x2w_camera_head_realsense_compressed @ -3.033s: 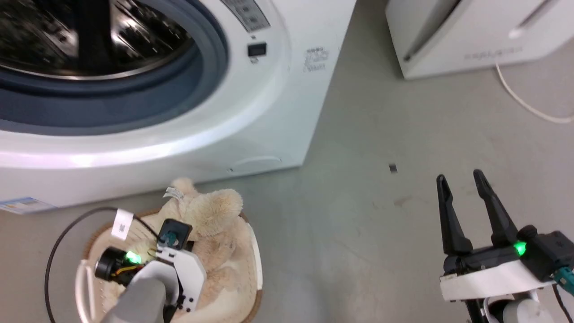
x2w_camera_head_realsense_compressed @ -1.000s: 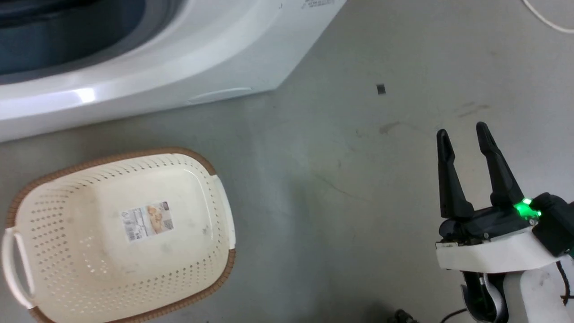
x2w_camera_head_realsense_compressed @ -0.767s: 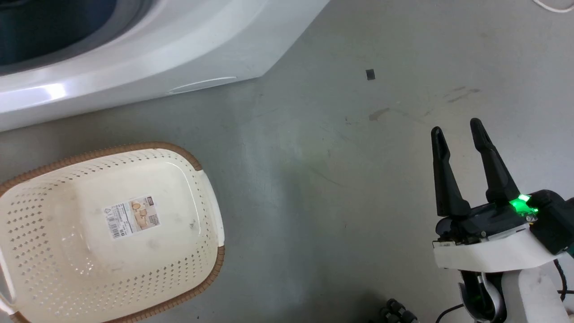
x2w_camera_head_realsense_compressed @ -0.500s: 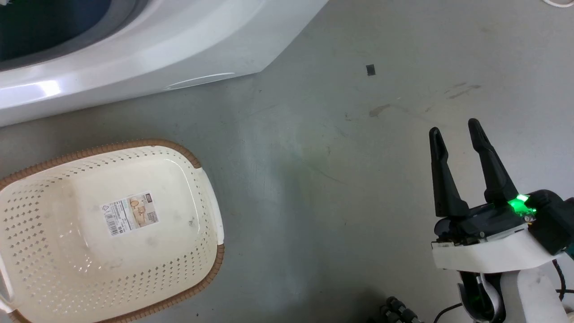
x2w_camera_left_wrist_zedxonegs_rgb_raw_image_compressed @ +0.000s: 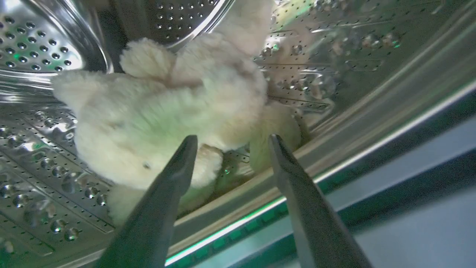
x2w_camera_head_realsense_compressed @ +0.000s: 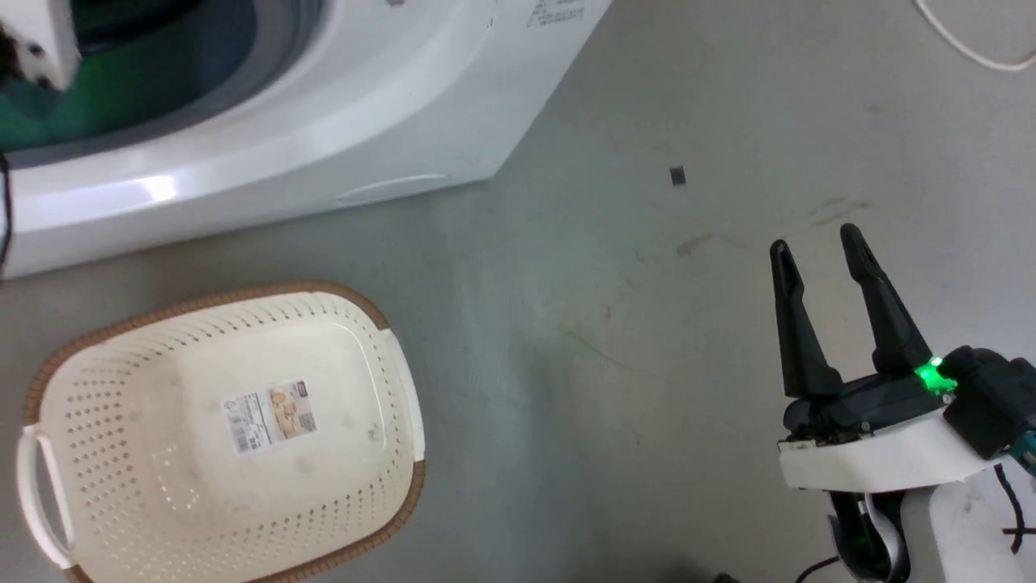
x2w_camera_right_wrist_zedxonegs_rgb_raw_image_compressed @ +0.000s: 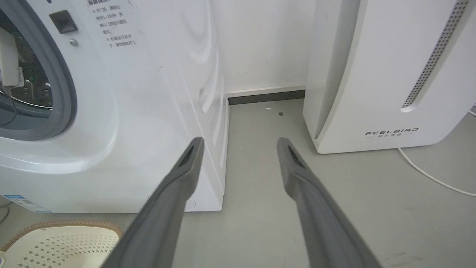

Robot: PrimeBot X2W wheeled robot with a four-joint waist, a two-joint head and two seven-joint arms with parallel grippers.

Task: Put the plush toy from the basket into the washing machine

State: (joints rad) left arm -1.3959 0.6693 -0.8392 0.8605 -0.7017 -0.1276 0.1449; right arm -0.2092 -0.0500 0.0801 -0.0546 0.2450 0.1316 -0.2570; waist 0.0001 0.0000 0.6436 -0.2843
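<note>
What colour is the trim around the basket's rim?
Brown, on a cream basket; clearest in the head view.

The plush toy [x2w_camera_left_wrist_zedxonegs_rgb_raw_image_compressed: 167, 111] lies inside the washing machine [x2w_camera_left_wrist_zedxonegs_rgb_raw_image_compressed: 427, 123], resting on the perforated steel drum [x2w_camera_left_wrist_zedxonegs_rgb_raw_image_compressed: 37, 48]. Its cream fur faces the camera, with one rounded limb raised at the upper left and another stubby limb low beside the drum's lip. The left gripper [x2w_camera_left_wrist_zedxonegs_rgb_raw_image_compressed: 232, 137] is at the opening with its two dark fingers [x2w_camera_left_wrist_zedxonegs_rgb_raw_image_compressed: 163, 201] spread apart and nothing between them. The tip of one finger overlaps the toy in view; contact cannot be confirmed. A grey door seal [x2w_camera_left_wrist_zedxonegs_rgb_raw_image_compressed: 409, 167] runs across the lower right, with a green glow along its edge.
</note>
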